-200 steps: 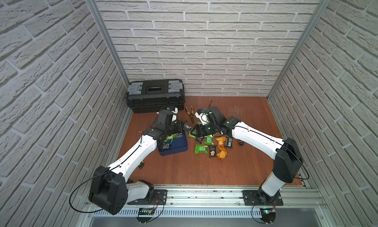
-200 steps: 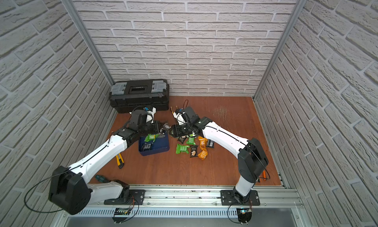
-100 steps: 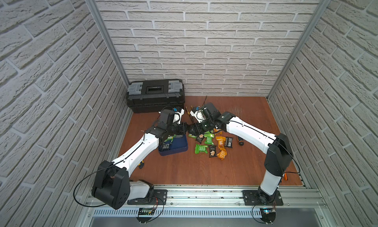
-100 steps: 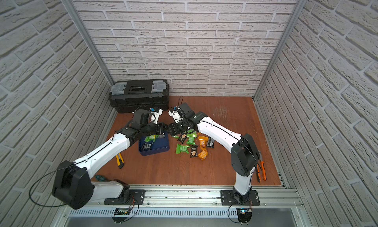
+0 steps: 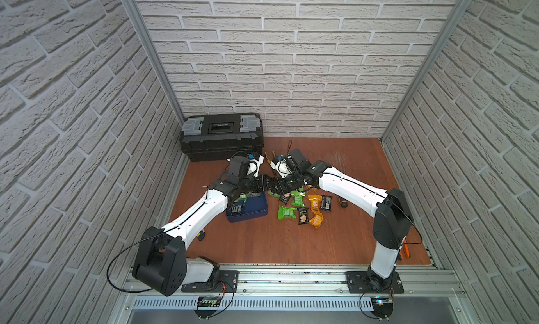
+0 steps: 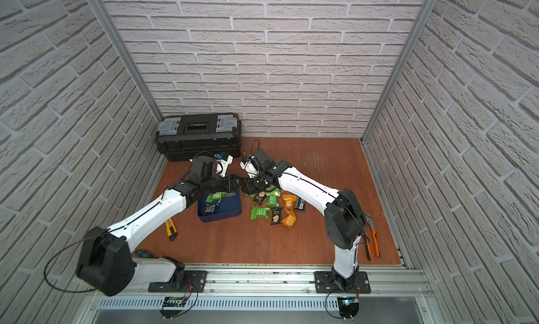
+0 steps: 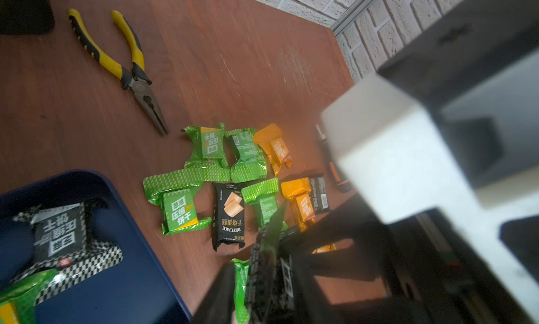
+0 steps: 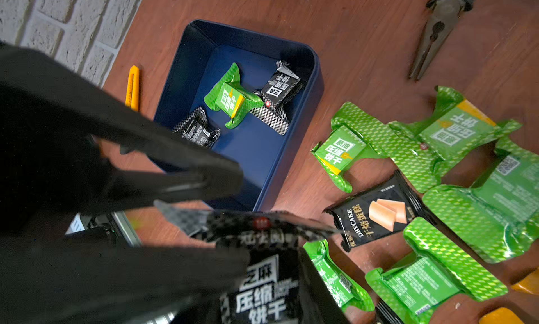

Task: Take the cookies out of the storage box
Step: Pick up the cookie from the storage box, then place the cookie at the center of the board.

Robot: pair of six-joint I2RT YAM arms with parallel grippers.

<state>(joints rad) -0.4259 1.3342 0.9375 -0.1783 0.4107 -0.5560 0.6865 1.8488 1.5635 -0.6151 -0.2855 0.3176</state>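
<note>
Inside navy storage box, three crinkly foil cookies, one green, two black-checked; more, green, orange, black, beside it on worktop; between left tool and right tool, a black packet, grip impossible to tell.

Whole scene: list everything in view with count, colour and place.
tray: one, navy, left of loose packets
tray packets: three, one green, two black, in tray
loose packets: about ten, green, orange, black, on table right of tray
lifted packet: one, black, between the grippers
toolbox: one, black, against back wall
yellow pliers: one, behind loose packets
orange pliers: one, front right of table
knife: one, yellow, left of tray, nearer front
dark tool: one, black-orange, right of loose packets
table: one, brown wood
left arm, right arm: white and black, from front rail
left gripper, right gripper: black, tip to tip near tray's far right corner
</note>
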